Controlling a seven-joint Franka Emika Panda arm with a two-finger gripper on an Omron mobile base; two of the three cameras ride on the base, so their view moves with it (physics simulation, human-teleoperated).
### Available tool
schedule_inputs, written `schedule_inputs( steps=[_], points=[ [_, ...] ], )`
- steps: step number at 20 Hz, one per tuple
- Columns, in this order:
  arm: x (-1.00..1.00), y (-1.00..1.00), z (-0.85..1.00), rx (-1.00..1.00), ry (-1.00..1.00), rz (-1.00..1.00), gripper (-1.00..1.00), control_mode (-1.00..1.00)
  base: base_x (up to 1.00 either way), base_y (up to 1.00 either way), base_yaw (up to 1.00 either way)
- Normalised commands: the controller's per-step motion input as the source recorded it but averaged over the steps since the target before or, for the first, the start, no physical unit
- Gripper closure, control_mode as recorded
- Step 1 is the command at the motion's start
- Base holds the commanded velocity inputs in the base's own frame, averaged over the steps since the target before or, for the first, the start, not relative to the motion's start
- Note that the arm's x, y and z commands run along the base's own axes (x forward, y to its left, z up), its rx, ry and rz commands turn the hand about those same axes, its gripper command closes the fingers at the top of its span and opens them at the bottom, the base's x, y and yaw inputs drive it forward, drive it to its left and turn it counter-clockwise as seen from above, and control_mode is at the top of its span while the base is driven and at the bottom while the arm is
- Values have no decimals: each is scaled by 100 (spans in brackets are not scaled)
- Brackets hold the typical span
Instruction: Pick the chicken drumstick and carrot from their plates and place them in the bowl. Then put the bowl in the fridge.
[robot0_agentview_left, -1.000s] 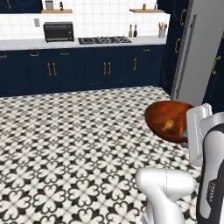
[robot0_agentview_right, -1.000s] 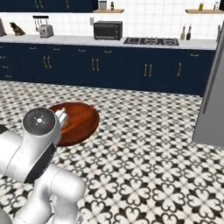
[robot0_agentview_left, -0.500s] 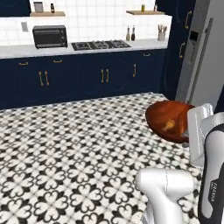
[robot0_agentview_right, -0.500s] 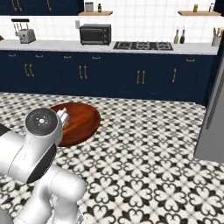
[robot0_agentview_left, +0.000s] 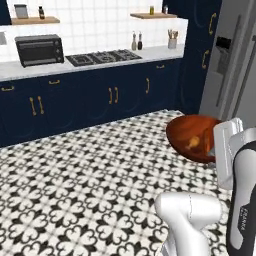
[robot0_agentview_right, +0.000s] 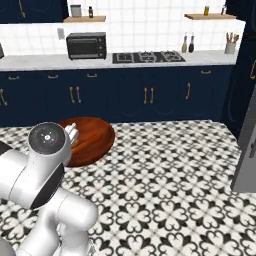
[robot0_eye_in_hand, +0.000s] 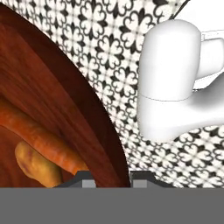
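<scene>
The brown wooden bowl (robot0_agentview_left: 192, 134) hangs above the tiled floor, held by its rim. My gripper (robot0_eye_in_hand: 108, 178) is shut on that rim, one fingertip inside the bowl (robot0_eye_in_hand: 57, 96) and one outside. Inside lie the orange carrot (robot0_eye_in_hand: 43, 139) and, beside it, the yellowish chicken drumstick (robot0_eye_in_hand: 37, 166). A bit of orange food (robot0_agentview_left: 193, 144) also shows in the left base view, next to my white hand. From the right base side the bowl (robot0_agentview_right: 95, 140) sits just beyond the arm's round joint. The plates are out of view.
The grey fridge (robot0_agentview_left: 235, 65) stands at the right, its doors open, with its edge (robot0_agentview_right: 248, 150) showing in the right base view. Dark blue cabinets (robot0_agentview_left: 100, 100) run along the back under a counter with a stove (robot0_agentview_left: 102, 57) and toaster oven (robot0_agentview_left: 39, 49). Patterned floor (robot0_agentview_left: 90, 190) lies open ahead.
The whole picture has shifted: the base has moved, the cabinets slide left and look nearer, and the fridge looms larger. The bowl stays in my shut gripper in the same pose.
</scene>
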Motion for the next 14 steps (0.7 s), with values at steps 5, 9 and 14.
schedule_inputs(
  steps=[5,9,14],
  points=[
    [0,0,0,0,0,0,100,100,100,100,-48],
    [0,0,0,0,0,0,100,100,100,100,-47],
    [0,0,0,0,0,0,100,100,100,100,-44]
  ],
)
